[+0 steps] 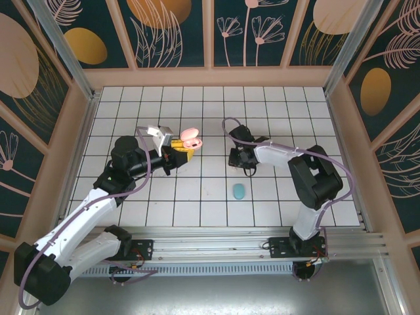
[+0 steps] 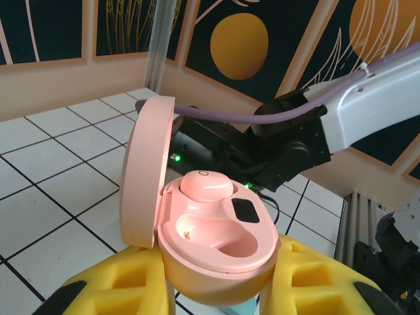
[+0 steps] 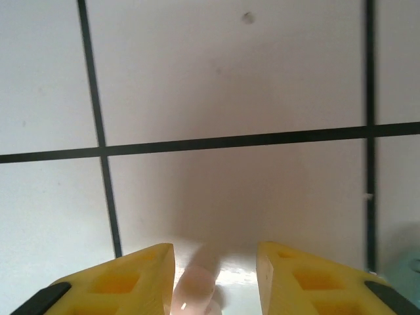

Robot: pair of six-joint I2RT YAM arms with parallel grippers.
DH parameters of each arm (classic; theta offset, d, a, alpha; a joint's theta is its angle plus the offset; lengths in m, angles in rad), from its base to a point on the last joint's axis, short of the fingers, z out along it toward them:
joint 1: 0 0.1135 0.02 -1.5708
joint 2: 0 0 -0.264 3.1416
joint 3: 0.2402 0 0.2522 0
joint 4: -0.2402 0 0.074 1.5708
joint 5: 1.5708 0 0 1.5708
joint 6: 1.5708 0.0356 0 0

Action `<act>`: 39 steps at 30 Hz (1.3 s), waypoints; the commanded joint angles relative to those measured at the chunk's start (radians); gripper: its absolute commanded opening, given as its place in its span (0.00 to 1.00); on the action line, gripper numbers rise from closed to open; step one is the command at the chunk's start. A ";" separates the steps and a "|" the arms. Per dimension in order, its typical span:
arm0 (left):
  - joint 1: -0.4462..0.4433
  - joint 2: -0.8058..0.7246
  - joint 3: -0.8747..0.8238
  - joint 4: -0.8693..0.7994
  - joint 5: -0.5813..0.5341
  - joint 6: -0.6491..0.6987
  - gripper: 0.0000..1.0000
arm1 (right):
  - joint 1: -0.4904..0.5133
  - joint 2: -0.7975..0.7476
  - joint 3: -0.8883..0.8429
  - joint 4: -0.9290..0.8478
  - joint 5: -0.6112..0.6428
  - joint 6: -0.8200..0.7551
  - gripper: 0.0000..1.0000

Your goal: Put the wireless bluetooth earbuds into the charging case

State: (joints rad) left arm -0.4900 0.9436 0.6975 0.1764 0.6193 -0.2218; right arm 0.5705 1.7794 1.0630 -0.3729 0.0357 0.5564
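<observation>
My left gripper (image 1: 178,149) holds the pink charging case (image 1: 190,139) above the tiles, left of centre. Seen from the left wrist, its yellow fingers (image 2: 125,282) are shut on the case body (image 2: 220,262). The lid (image 2: 147,174) stands open at the left. One pink earbud (image 2: 205,186) sits in the far slot, and the near slot (image 2: 226,235) is bare. My right gripper (image 1: 244,165) points down at the tiles right of centre. Its jaws (image 3: 215,262) stand apart, and a blurred pink earbud (image 3: 197,285) lies between them, close to the left finger (image 3: 125,282) and clear of the right one.
A closed teal case (image 1: 238,191) lies on the tiles just in front of my right gripper; its edge (image 3: 405,275) shows at the lower right of the right wrist view. Wooden walls ring the white tiled floor (image 1: 216,105).
</observation>
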 commanded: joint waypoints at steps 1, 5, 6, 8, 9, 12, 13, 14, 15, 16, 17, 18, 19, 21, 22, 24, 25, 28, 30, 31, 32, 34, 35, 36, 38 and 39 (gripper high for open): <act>0.002 -0.006 0.013 0.041 0.010 0.013 0.00 | -0.006 -0.063 -0.019 -0.063 0.053 -0.010 0.38; 0.002 -0.004 0.011 0.041 0.013 0.013 0.00 | -0.006 -0.093 -0.054 -0.063 0.059 -0.009 0.38; 0.002 -0.005 0.011 0.043 0.013 0.015 0.00 | -0.006 -0.099 -0.057 -0.063 0.060 -0.009 0.38; 0.003 -0.002 0.011 0.042 0.014 0.013 0.00 | -0.006 -0.115 -0.059 -0.057 0.055 -0.009 0.37; 0.003 -0.003 0.011 0.043 0.015 0.013 0.00 | -0.006 -0.125 -0.060 -0.052 0.050 -0.009 0.36; 0.002 -0.003 0.008 0.043 0.017 0.011 0.00 | -0.005 -0.137 -0.049 -0.049 0.024 -0.009 0.34; 0.002 -0.002 0.005 0.045 0.016 0.010 0.00 | -0.006 -0.135 -0.040 -0.053 0.015 -0.010 0.34; 0.002 -0.003 0.003 0.047 0.016 0.009 0.00 | -0.005 -0.131 -0.029 -0.060 0.007 -0.012 0.33; 0.002 -0.003 0.002 0.049 0.016 0.009 0.00 | -0.005 -0.123 -0.015 -0.070 -0.003 -0.015 0.33; 0.002 -0.003 0.001 0.049 0.016 0.008 0.00 | -0.004 -0.113 0.000 -0.083 -0.005 -0.018 0.33; 0.002 -0.002 0.000 0.049 0.016 0.008 0.00 | -0.003 -0.104 0.015 -0.097 -0.007 -0.018 0.33; 0.002 -0.002 -0.001 0.052 0.015 0.009 0.00 | 0.000 -0.092 0.030 -0.113 -0.008 -0.018 0.32; 0.002 -0.001 -0.001 0.051 0.014 0.010 0.00 | 0.005 -0.076 0.049 -0.133 -0.004 -0.018 0.32; 0.002 0.002 -0.003 0.051 0.014 0.011 0.00 | 0.026 -0.044 0.089 -0.176 0.017 -0.017 0.31; 0.002 0.004 -0.003 0.050 0.012 0.013 0.00 | 0.041 -0.024 0.112 -0.205 0.037 -0.018 0.31; 0.002 0.006 -0.003 0.051 0.012 0.016 0.00 | 0.064 0.018 0.160 -0.253 0.072 -0.018 0.30; 0.002 0.007 -0.003 0.051 0.012 0.016 0.00 | 0.074 0.037 0.182 -0.273 0.084 -0.018 0.29; 0.002 0.011 -0.003 0.049 0.011 0.022 0.00 | 0.100 0.106 0.254 -0.331 0.107 -0.022 0.27; 0.002 0.011 -0.003 0.044 0.012 0.025 0.00 | 0.115 0.150 0.301 -0.366 0.120 -0.024 0.26; 0.002 0.009 -0.003 0.043 0.013 0.027 0.00 | 0.122 0.168 0.321 -0.380 0.129 -0.024 0.26; 0.002 0.007 -0.003 0.040 0.010 0.028 0.00 | 0.126 0.179 0.333 -0.392 0.135 -0.025 0.26; 0.002 0.002 -0.007 0.035 0.008 0.031 0.00 | 0.137 0.202 0.361 -0.415 0.157 -0.020 0.26; 0.002 0.001 -0.009 0.034 0.006 0.033 0.00 | 0.143 0.210 0.372 -0.422 0.167 -0.018 0.26; 0.002 -0.003 -0.011 0.033 0.004 0.034 0.00 | 0.149 0.218 0.381 -0.429 0.175 -0.018 0.26; 0.002 -0.005 -0.015 0.031 0.002 0.035 0.00 | 0.158 0.229 0.394 -0.446 0.193 -0.013 0.26; 0.002 -0.004 -0.015 0.030 0.002 0.038 0.00 | 0.160 0.234 0.398 -0.453 0.203 -0.011 0.26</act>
State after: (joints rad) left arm -0.4900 0.9535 0.6945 0.1822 0.6189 -0.2100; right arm 0.7166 1.9942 1.4200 -0.7441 0.1764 0.5491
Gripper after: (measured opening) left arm 0.242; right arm 0.262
